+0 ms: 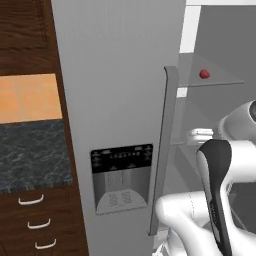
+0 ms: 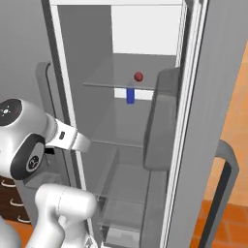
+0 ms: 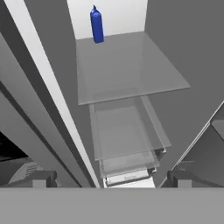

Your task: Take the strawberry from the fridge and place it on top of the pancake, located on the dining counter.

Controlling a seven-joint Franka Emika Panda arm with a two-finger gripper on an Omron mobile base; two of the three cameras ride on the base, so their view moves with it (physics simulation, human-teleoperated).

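Fingertips of the hand (image 3: pixel 108 179) stand spread wide with nothing between them, at the mouth of the fridge (image 1: pixel 115 75), whose right door is swung open. Beyond them lie two clear drawers (image 3: pixel 124 135), stacked, then one glass shelf (image 3: pixel 127 65) with one blue bottle (image 3: pixel 96 25) upright at its back. One strawberry (image 2: pixel 138 76) sits alone on a higher glass shelf (image 2: pixel 121 72). Left of the fridge, a black-topped bench (image 1: pixel 32 155) has three drawer handles (image 1: pixel 37 222) below it and dark wood cabinets (image 1: pixel 25 35) above.

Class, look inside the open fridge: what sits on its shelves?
The strawberry sits on the upper glass shelf. A blue bottle stands on the shelf below, at the back. The door bin hides the right side.
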